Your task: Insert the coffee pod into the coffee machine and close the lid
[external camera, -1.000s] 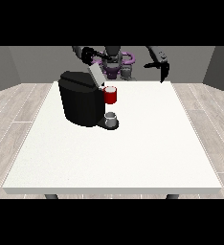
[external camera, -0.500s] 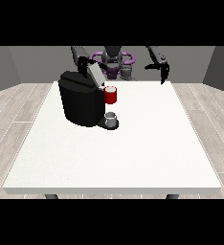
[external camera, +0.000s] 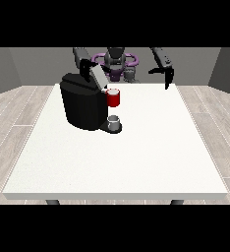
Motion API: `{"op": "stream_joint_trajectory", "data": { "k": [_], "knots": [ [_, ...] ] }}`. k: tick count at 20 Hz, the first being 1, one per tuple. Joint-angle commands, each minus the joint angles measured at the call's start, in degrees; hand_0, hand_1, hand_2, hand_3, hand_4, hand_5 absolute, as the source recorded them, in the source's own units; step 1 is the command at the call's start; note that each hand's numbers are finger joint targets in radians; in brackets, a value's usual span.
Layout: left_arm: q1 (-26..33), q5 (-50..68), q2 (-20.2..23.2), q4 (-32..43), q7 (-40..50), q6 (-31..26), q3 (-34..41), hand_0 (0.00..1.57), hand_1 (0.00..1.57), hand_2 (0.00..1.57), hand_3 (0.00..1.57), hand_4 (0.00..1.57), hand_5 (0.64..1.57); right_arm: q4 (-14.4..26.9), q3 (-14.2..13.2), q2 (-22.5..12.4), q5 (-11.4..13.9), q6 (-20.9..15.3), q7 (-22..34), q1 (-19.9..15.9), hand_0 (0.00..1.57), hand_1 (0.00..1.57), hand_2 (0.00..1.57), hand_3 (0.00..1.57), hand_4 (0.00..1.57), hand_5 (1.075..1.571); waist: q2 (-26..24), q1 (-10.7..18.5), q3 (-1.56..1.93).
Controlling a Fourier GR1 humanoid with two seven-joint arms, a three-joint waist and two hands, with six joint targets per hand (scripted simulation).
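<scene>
Spanning the view: the bench (external camera: pixel 136 162), white, with the robot small behind its far edge.
Machine: black (external camera: pixel 85 106), on the bench's far left part, its spout side turned to the middle, probably so a hand can reach it.
Lid: grey (external camera: pixel 98 74), tilted up over the machine's top; I judge it is up so a pod can go in.
Hand at view's right: (external camera: pixel 166 78) hangs above the far edge, well apart from the machine, fingers straight down and thumb spread, holding nothing.
Hand at view's left: (external camera: pixel 84 64) just behind the machine near the lid, likely placed to work it; I cannot tell how its fingers lie.
Red thing at the machine: (external camera: pixel 113 98) under the lid's front.
Grey thing: (external camera: pixel 115 121) on the machine's foot below the red thing; I cannot tell it for the pod.
Change: the view's-left hand has come nearer the lid; the other has sunk a little.
</scene>
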Motion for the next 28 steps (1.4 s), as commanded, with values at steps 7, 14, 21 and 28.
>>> {"op": "stream_joint_trajectory", "data": {
  "k": [7,14,21,28],
  "knots": [
    [-1.2,1.3,2.0,2.6,-1.0,-1.6,0.8,0.00,0.00,0.00,0.00,0.35,1.571,4.1,1.2,1.7,2.0,-2.0,-1.5,-3.3,0.00,0.00,0.00,0.00,0.39,1.571,1.9,2.3,0.26],
    [-3.0,1.1,-0.2,3.4,0.9,-0.1,-0.3,0.00,0.00,0.00,0.00,0.39,1.571,4.0,4.9,2.6,4.8,-2.4,2.9,-6.1,0.00,0.00,0.00,0.00,0.42,1.571,0.9,3.3,0.26],
    [-5.5,2.0,3.4,7.1,-2.8,-3.8,1.1,0.00,0.00,0.00,0.00,0.32,1.571,0.7,7.4,2.2,7.7,-5.8,8.5,-11.2,0.00,0.00,0.00,0.00,0.35,1.571,4.0,5.8,0.17],
    [-4.9,0.2,1.7,6.3,-3.8,-3.1,-1.4,0.00,0.00,0.00,0.00,0.34,1.571,3.2,9.5,4.1,10.4,-7.5,4.5,-12.9,0.00,0.00,0.00,0.00,0.35,1.571,4.0,6.3,0.25]
  ]
}}
